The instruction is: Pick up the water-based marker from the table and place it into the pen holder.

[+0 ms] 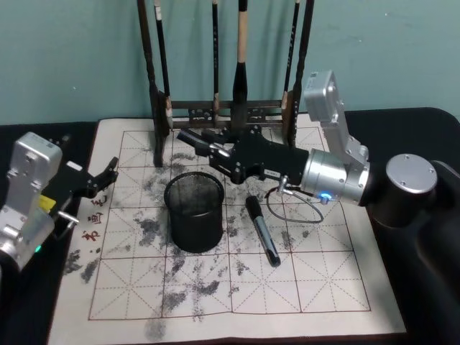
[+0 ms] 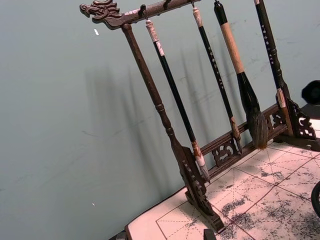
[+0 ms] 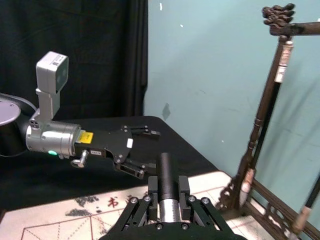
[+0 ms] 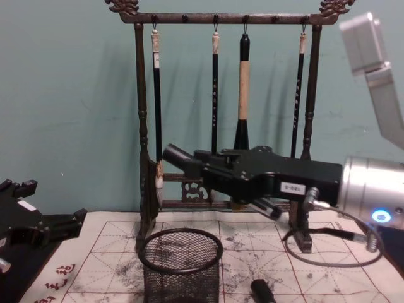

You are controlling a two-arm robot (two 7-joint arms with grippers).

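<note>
My right gripper (image 1: 221, 152) is clamped on the water-based marker (image 3: 165, 170). The marker lies nearly level in the jaws, its dark end poking out toward my left, up in the air above the pen holder (image 1: 194, 212) and, as far as I can judge, toward its far side. That flat attitude is my main worry. If I release it like this, the barrel will likely land across the solid rim and bridge it or roll off onto the calligraphy mat (image 1: 316, 287), so I think the wrist must tip the end down first. A fair length sticks out past the fingers and will swing as the wrist turns. It could clip the brush rack (image 4: 140, 126) close behind or tip the light mesh cup over. A second marker (image 1: 262, 231) lies on the mat just right of the holder, under my forearm, and a low sweep could send it rolling. The left gripper (image 1: 100, 180) is parked at the mat's left edge by the table (image 1: 424, 302), fingers spread and empty. The chest view gives me the height gap between marker and rim, which the head view flattens, and the head view gives the fore-and-aft offset that the chest view hides. The right wrist view alone shows the barrel seated squarely between both pads.
</note>
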